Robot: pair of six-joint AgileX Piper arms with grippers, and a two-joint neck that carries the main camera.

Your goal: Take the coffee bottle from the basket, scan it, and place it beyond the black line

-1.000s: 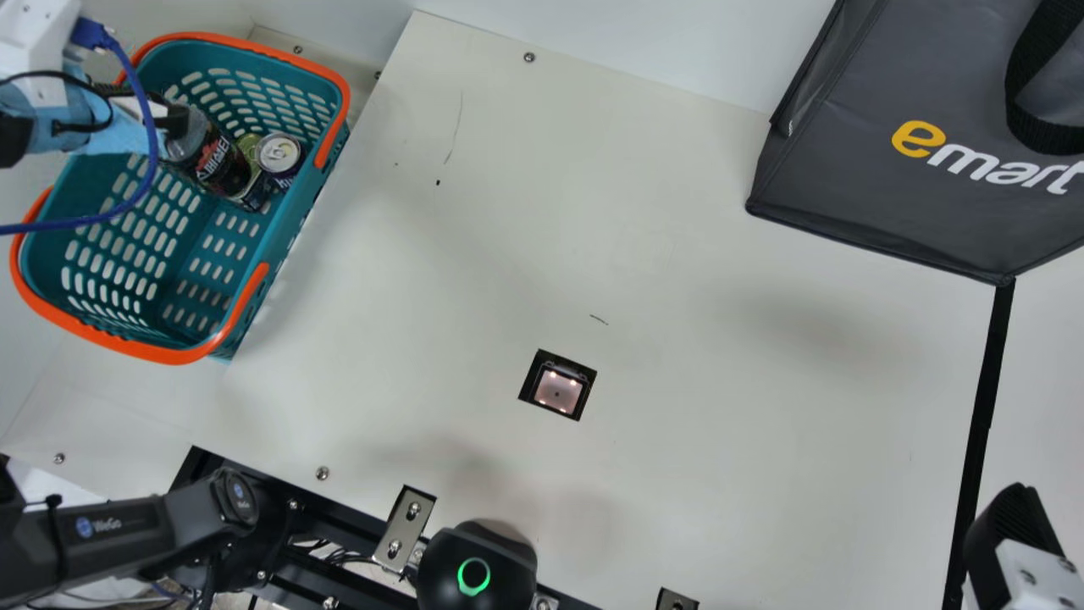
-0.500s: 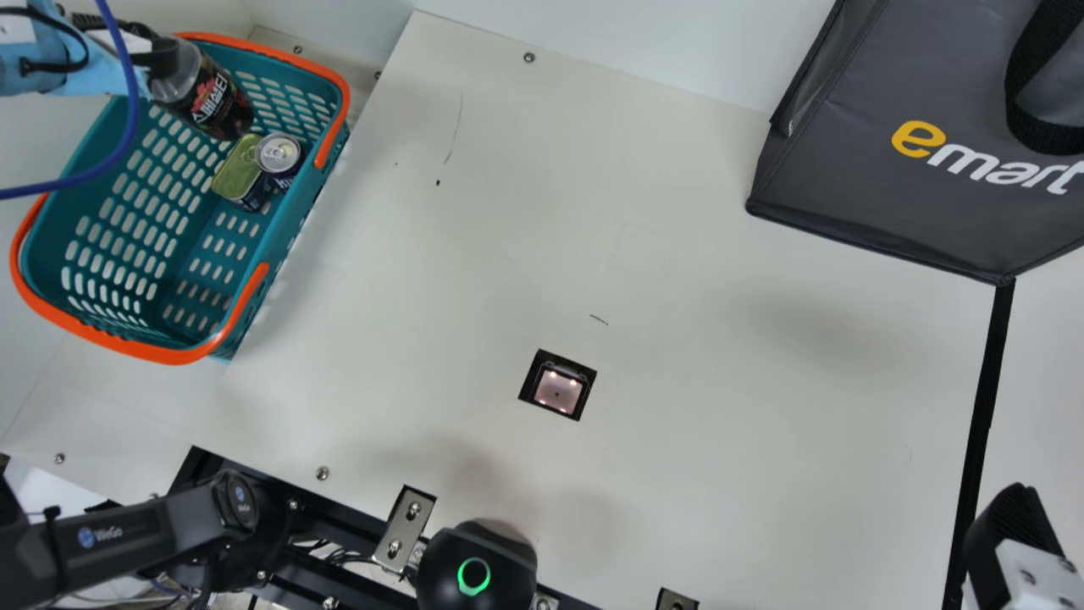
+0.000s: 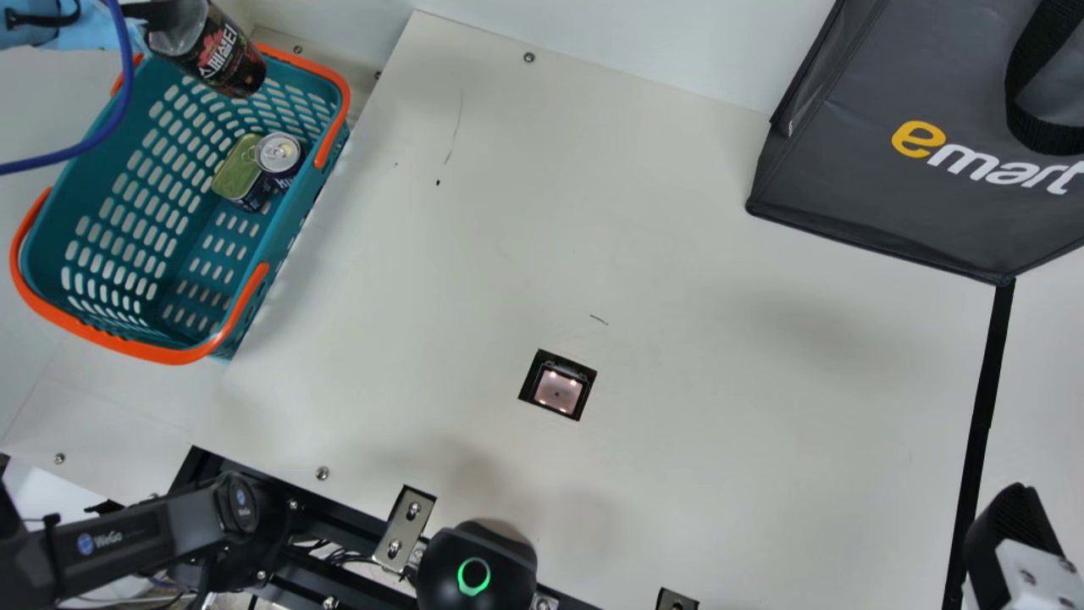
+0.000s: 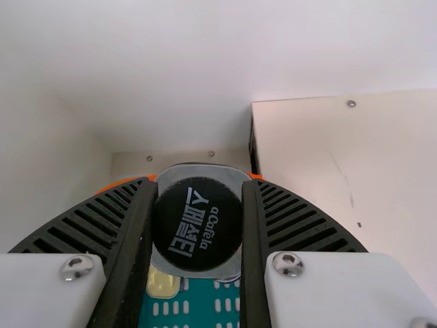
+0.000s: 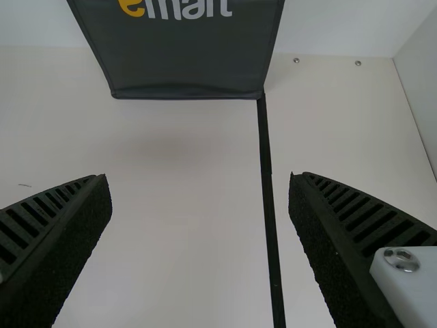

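Though ajar, left gripper [image 3: 168, 20] snug around bottle [image 3: 222, 56].

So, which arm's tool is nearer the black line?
Right: the right tool is beside the black line. The left tool is far off, at the basket, holding the bottle.

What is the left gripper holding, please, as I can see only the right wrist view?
Observer: The left gripper holds the coffee bottle near its cap.
Operator: Thank you; is anything in the basket?
Observer: Yes, a silver-topped can and a tin with a yellow-green lid are together in it.
Operator: And where is the scanner, please?
Observer: In the main view, it is set into the table, between the basket and the black line.
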